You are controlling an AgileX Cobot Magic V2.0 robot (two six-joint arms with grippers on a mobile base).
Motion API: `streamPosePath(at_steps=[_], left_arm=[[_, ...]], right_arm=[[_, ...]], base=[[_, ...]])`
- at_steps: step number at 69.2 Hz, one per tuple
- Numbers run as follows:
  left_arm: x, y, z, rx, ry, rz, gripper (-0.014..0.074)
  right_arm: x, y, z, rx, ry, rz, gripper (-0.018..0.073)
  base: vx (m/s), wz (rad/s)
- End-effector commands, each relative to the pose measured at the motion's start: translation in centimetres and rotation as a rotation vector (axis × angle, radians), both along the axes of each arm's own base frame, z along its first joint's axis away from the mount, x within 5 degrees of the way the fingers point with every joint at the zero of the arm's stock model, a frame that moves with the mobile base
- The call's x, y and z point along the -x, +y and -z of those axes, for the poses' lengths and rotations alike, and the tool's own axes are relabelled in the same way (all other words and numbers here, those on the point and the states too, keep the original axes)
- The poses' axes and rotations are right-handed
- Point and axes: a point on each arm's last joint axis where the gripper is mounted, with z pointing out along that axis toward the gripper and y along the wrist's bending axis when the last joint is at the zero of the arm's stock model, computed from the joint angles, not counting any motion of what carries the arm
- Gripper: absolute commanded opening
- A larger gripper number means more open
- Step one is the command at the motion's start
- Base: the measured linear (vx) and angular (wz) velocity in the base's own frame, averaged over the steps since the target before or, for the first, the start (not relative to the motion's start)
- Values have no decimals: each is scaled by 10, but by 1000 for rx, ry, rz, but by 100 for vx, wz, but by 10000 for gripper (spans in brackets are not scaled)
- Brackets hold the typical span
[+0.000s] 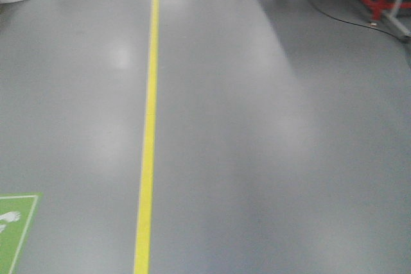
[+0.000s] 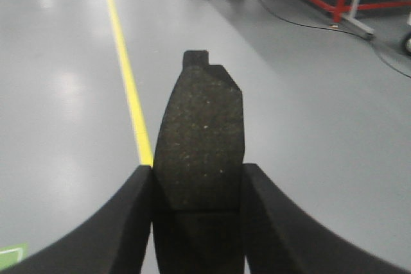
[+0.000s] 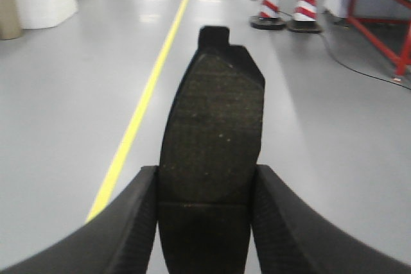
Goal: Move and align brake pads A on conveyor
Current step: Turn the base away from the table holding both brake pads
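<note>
Clamping a brake pad (image 2: 200,126), the left gripper (image 2: 198,174) is hovering; the right gripper (image 3: 205,174) is squeezing a second pad (image 3: 215,113). Striped cones (image 3: 270,1) are standing ahead.

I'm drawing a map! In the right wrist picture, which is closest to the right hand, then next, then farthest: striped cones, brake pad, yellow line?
1. The brake pad, held in the right hand.
2. The yellow line, on the floor, left.
3. The striped cones, far ahead, right.
</note>
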Motion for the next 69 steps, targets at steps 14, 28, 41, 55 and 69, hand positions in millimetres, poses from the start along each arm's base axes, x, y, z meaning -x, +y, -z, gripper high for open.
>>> streamPosePath(at_steps=[14, 28, 41, 55, 69], left_arm=[[-2, -1, -17, 31, -112, 8, -6], [-2, -1, -17, 31, -112, 8, -6], [-2, -1, -17, 31, -112, 8, -6], [-2, -1, -17, 31, -112, 8, -6], [-2, -1, -17, 31, -112, 8, -6]], right_arm=[[0, -1, -18, -7, -114, 10, -8], [0, -1, -18, -7, -114, 10, -8], [0, -1, -18, -7, -114, 10, -8], [0, -1, -18, -7, -114, 10, -8], [0, -1, -18, -7, -114, 10, -8]], base=[[5, 49], [12, 27], [21, 15], [32, -2], [45, -15]])
